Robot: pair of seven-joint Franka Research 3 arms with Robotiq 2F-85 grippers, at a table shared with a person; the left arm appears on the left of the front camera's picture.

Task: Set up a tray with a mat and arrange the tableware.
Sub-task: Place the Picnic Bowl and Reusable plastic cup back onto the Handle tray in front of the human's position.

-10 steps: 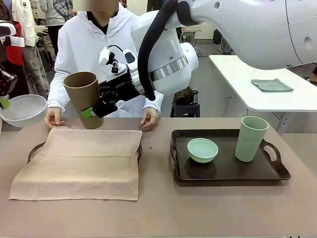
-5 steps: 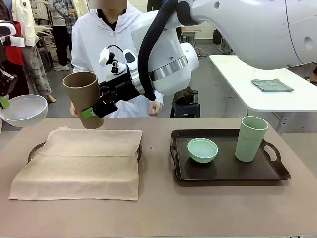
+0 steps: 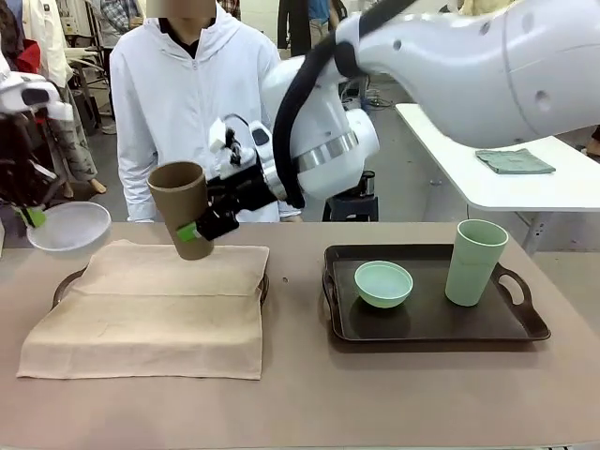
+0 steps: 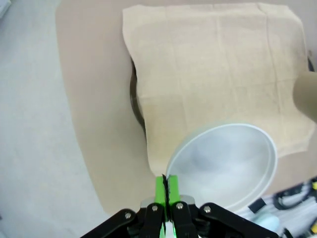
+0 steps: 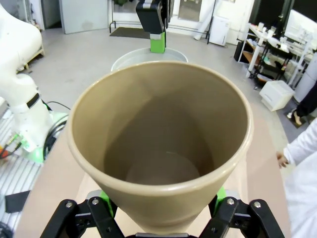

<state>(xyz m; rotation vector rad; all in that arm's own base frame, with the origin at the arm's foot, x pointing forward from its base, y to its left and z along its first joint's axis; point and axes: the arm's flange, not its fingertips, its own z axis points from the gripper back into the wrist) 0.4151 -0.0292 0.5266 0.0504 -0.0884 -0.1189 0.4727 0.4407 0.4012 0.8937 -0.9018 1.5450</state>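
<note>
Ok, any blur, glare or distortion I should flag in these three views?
Front view: evenly lit, mostly sharp. Left wrist view: the white bowl near the lens looks soft, the mat pale. Right wrist view: wide-angle stretch makes the tan cup loom, its rim sharp.

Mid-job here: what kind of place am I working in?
Most likely a robotics lab or workshop rather than a dining room: a bare grey floor, a white worktable with a folded cloth on it off to the side, and equipment racks in the right wrist view.
</note>
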